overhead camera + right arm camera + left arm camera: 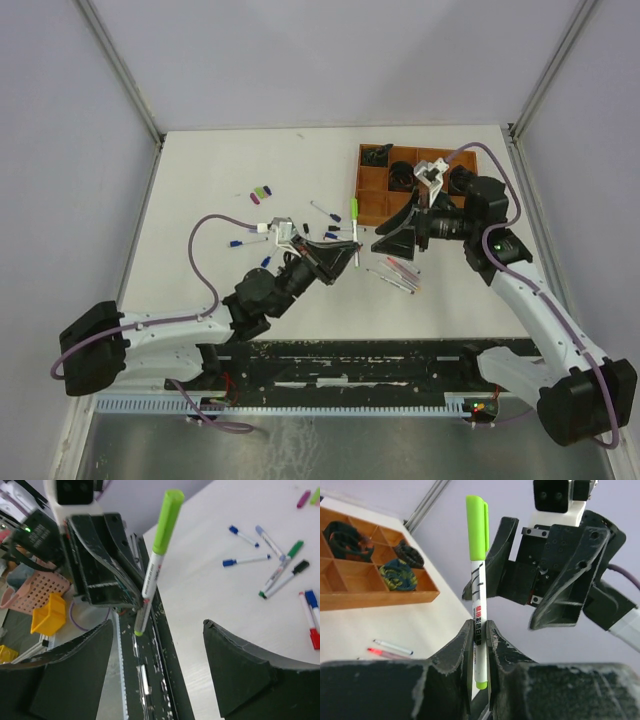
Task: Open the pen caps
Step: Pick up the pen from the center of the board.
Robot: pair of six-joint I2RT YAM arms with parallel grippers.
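Pinching pen (478,585), left gripper (479,632); bin (50,616) (right wrist)

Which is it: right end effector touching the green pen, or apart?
Apart. Right wrist view: fingers of the right end effector flank the green pen, clear gap each side.

A white tabletop (210,170), seen from above. Near its centre the left pincer (350,256) grips a green-capped pen (354,225). The right pincer (388,233) faces it from just beside the pen, jaws spread. A brown compartment tray (372,205) sits toward the far right corner. Around the centre lie scattered loose pens (400,276), and toward the far left three small caps (261,193), purple, green and dark blue.
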